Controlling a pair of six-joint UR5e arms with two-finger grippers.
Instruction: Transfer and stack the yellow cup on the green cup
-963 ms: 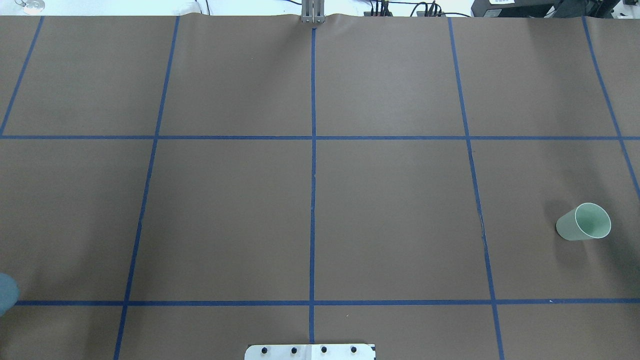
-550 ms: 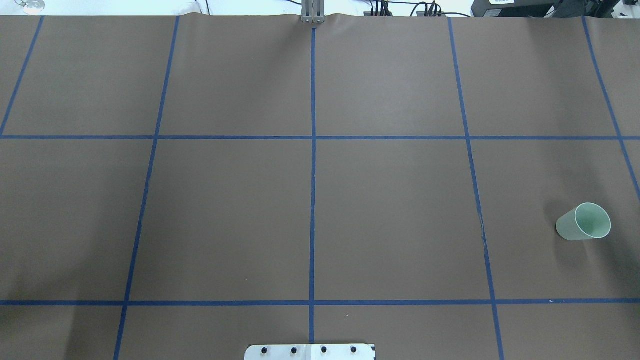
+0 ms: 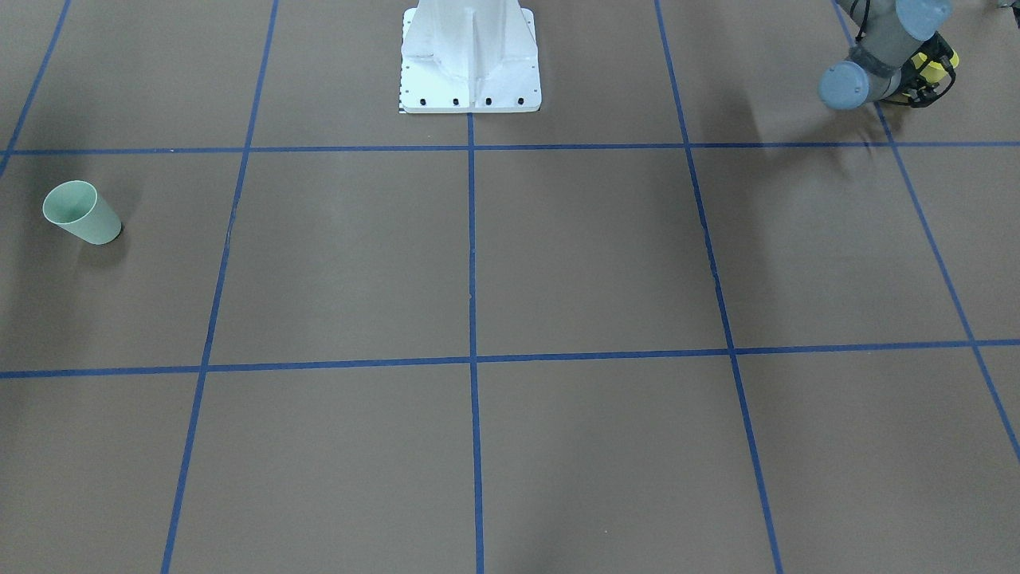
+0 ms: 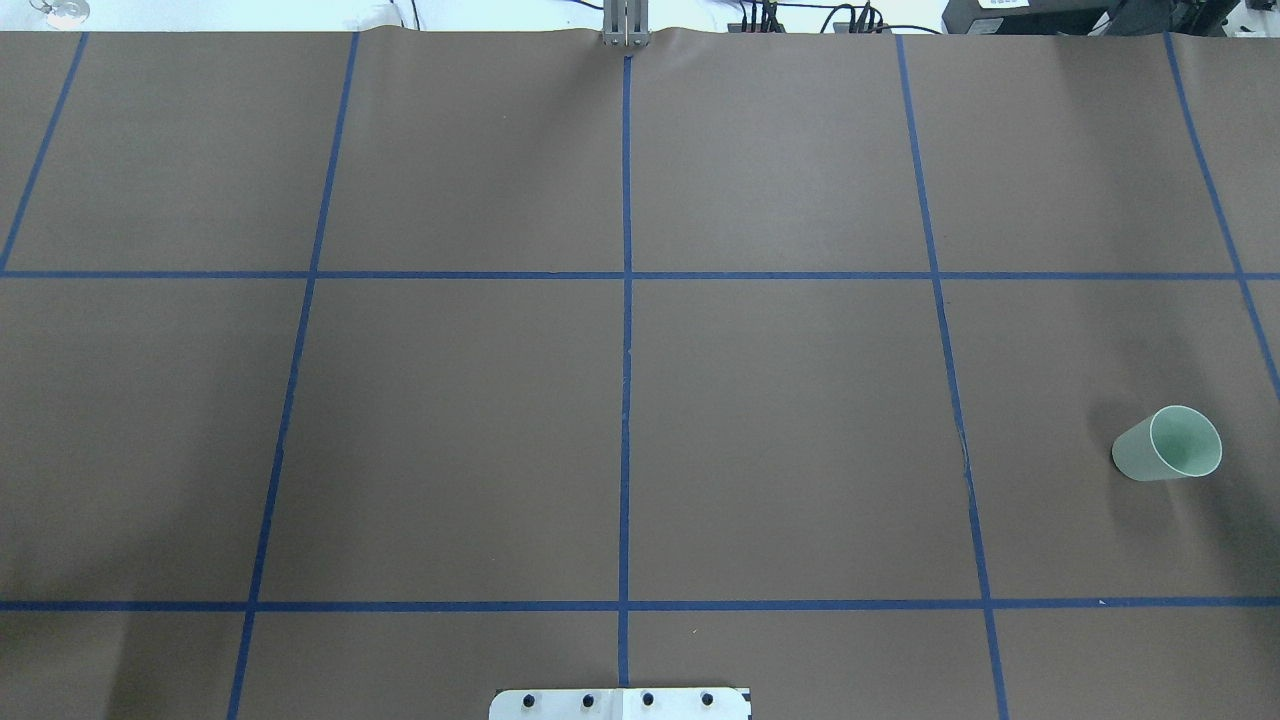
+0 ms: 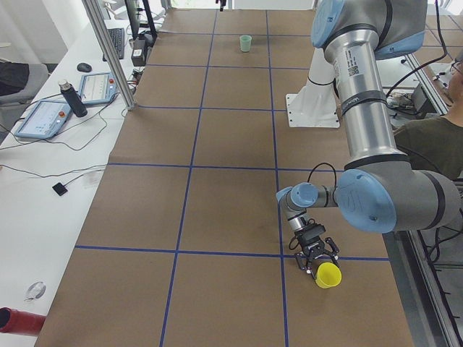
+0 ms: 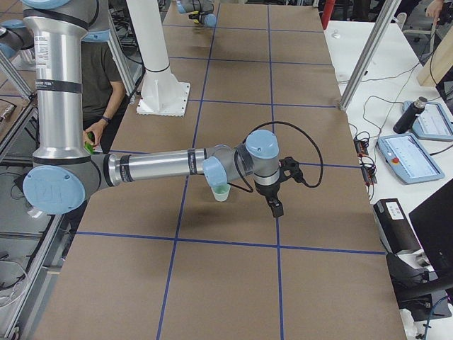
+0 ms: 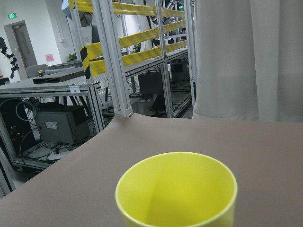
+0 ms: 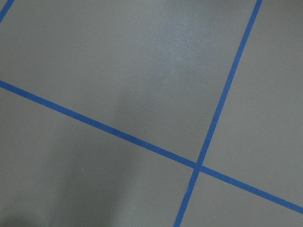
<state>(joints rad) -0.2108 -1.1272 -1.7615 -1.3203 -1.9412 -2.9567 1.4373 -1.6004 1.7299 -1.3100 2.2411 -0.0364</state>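
The yellow cup [image 5: 328, 275] is at our open left claw [image 5: 317, 262], far from the green cup [image 4: 1168, 444], so we cannot carry it over yet, and we cannot tell if our right claw [image 6: 275, 207] is open.

Blue tape lines [image 4: 627, 400] grid the brown table cover [image 4: 450, 430]; a dark bottle [image 5: 70, 97] (upright) stands between two tablets [image 5: 43, 119].

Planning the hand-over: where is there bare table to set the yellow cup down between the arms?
The middle squares either side of the centre tape line are bare, from the robot base to the far edge. It is crowded only at the ends: the green cup on the right, the left gripper at the yellow cup on the left.
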